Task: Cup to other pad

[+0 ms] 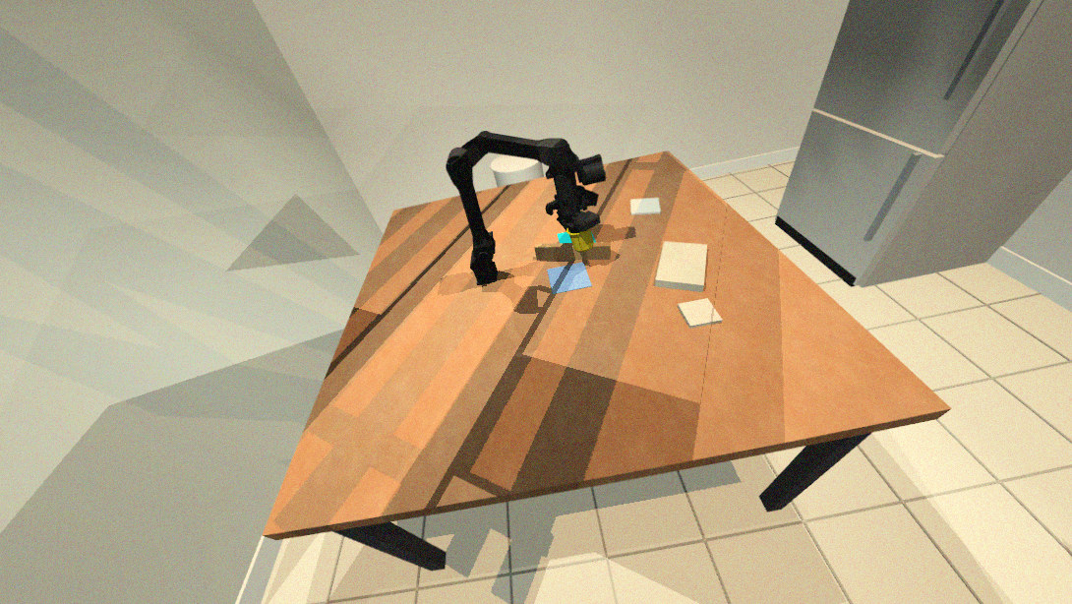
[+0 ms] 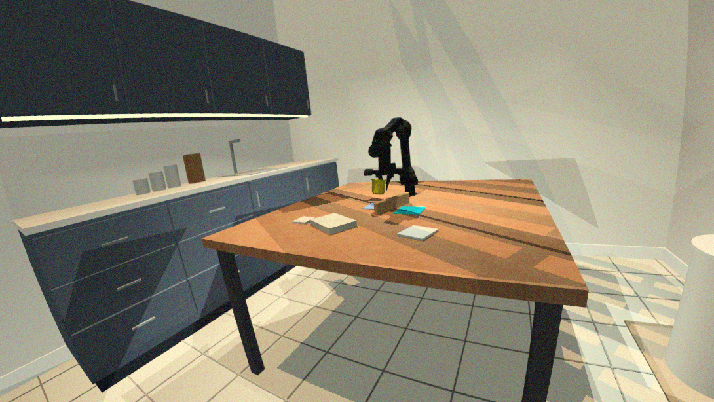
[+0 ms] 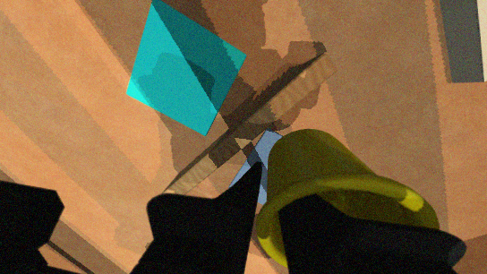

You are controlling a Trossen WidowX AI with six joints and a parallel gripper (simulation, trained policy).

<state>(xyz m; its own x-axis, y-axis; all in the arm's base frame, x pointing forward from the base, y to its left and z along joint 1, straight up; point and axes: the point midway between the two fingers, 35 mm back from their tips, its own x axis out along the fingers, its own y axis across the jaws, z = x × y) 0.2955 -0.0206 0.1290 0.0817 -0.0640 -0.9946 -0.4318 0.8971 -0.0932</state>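
Observation:
The yellow cup [image 1: 582, 240] [image 2: 378, 187] [image 3: 309, 154] hangs in the air, clear of the table. My gripper [image 2: 379, 179] [image 3: 267, 167] is shut on its wall, with one finger inside the rim and the other outside. The cup looks close to upright in the top and exterior views. No marbles can be seen; the finger and rim hide the inside. The blue pad [image 1: 568, 278] [image 2: 368, 206] [image 3: 269, 138] lies bare on one side of a low wooden barrier. The cyan pad [image 1: 564, 237] [image 2: 412, 210] [image 3: 175, 89] lies bare on the other side.
The wooden barrier [image 1: 551, 253] [image 2: 392, 203] [image 3: 286, 98] stands between the two pads. A thick cream block [image 1: 681, 265] [image 2: 333, 222], a small cream tile [image 1: 699, 312] [image 2: 302, 219] and a pale tile [image 1: 644, 205] [image 2: 417, 232] lie farther from the arm's base.

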